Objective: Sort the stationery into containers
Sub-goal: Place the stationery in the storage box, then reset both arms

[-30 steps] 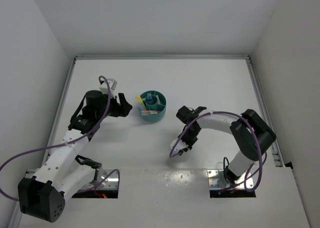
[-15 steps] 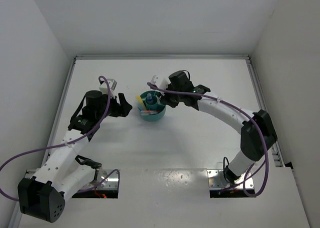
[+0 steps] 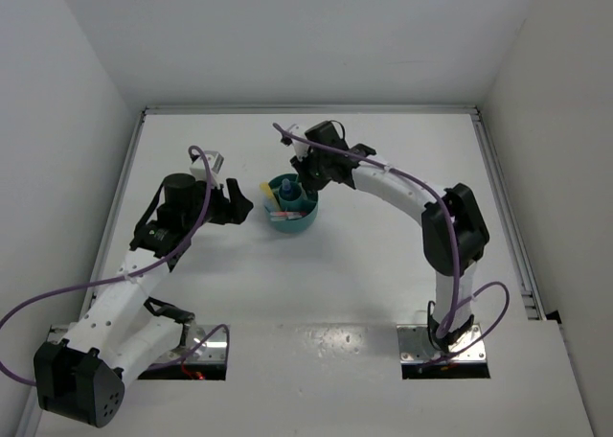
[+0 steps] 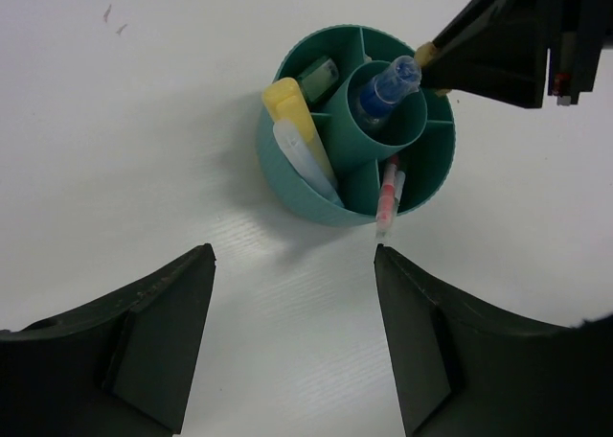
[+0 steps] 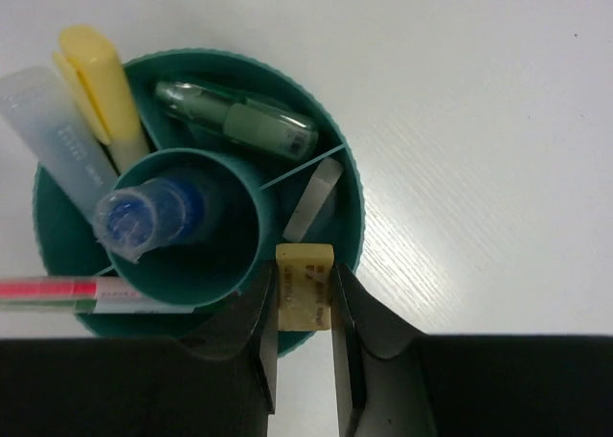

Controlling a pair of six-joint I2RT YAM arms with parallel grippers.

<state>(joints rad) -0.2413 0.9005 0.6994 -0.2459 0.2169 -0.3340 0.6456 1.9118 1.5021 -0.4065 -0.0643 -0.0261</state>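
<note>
Stationery is mostly housed already: the teal round plastic organiser stands mid-table, with a blue-capped clear tube in its central well. A yellow stubby stick, a pale translucent tube, a mint-green stick, a pink-and-white pen and a small grey slab sit in the outer compartments.

The piece in hand is a tiny tan rectangular block, probably an eraser. It looks very light, firm with a little give, and grippy rather than slick, so it should neither slip nor break. It is small enough to twist if pinched off-centre, so the flat opposite sides, taken at mid-length, are the sensible hold.

The right gripper has it exactly so: its jaws are narrowed to the block's width and pinch its two long sides. The block hangs over the organiser's far-right rim, next to the compartment with the grey slab. Whether it touches the rim I cannot tell.

The left gripper hovers just left of the organiser with its jaws spread wide, holding and touching nothing.
</note>
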